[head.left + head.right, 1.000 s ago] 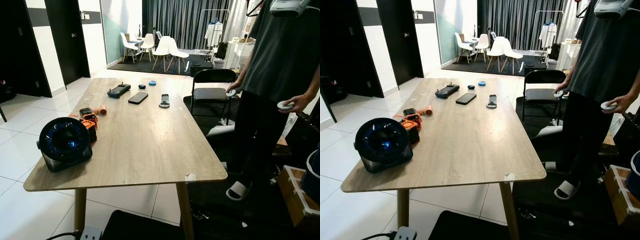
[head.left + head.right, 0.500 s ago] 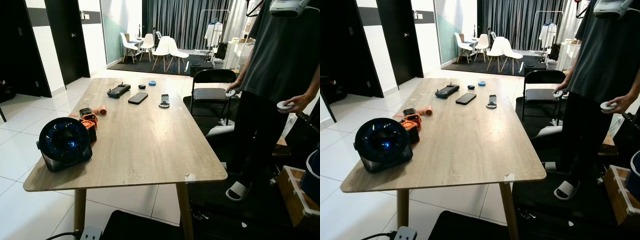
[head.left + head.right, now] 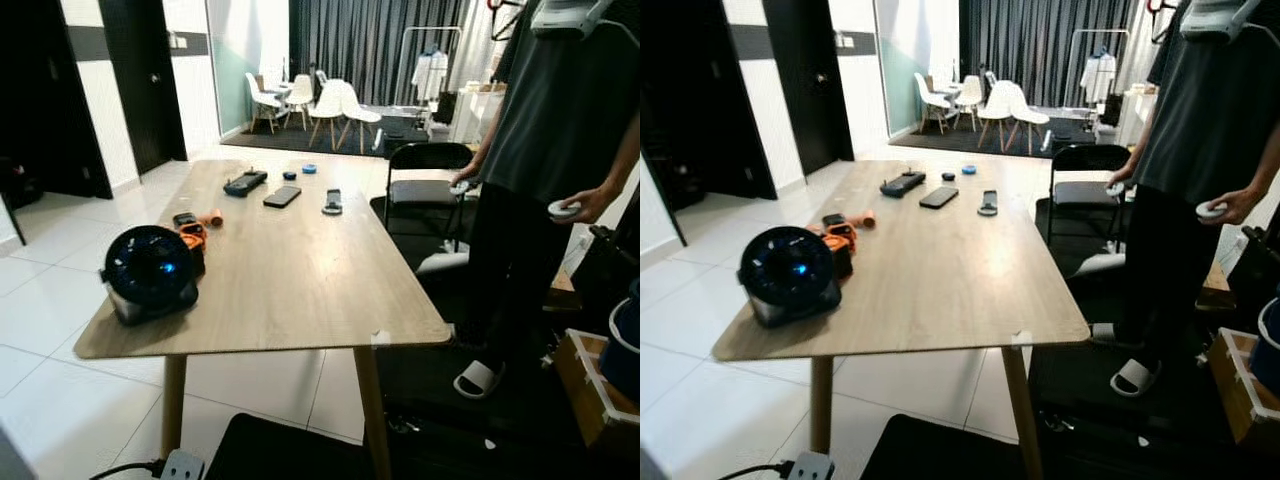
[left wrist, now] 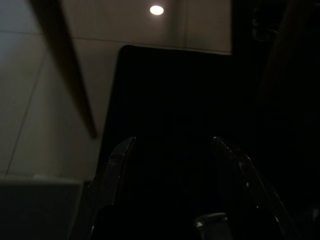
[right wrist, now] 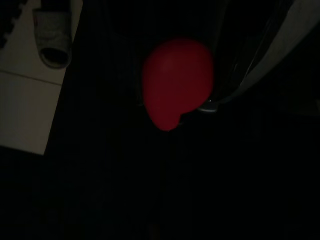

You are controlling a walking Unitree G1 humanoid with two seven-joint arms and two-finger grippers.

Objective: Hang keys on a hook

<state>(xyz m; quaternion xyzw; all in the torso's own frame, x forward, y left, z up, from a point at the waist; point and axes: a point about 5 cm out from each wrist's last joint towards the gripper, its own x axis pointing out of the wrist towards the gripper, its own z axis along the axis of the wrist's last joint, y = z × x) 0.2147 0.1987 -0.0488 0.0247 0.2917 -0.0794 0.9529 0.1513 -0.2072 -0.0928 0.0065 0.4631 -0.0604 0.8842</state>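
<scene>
1. Against the earlier pictures the whole scene has shifted; the table (image 3: 290, 270) sits smaller and further off, and more floor (image 3: 40, 300) shows on the left, so the camera has moved while the things on the table keep their places relative to each other.
2. The person (image 3: 560, 120) in a dark shirt stands at the right of the table as before, a small white controller (image 3: 563, 209) in one hand and another by the folding chair (image 3: 425, 180).
3. On the table's near left corner sits the round black fan (image 3: 150, 272); just behind it, touching or nearly so, is an orange and black tool (image 3: 192, 240); well beyond lie a black gamepad (image 3: 245, 183), a phone (image 3: 282, 196) and a small black gadget (image 3: 331, 201), set apart from one another.
4. The left gripper (image 4: 172, 190) shows in the dark left wrist view; its two fingers (image 4: 117, 165) stand spread wide with nothing between them, over a black mat (image 4: 175, 90) beside a table leg (image 4: 67, 65).
5. The right gripper (image 5: 200, 90) hangs over the dark mat near a white sandal (image 5: 52, 37); a red rounded tag (image 5: 176, 82) sits at the dark fingertips (image 5: 260, 55); the view is too dark to tell whether the fingers clasp it, or whether keys hang from it.
</scene>
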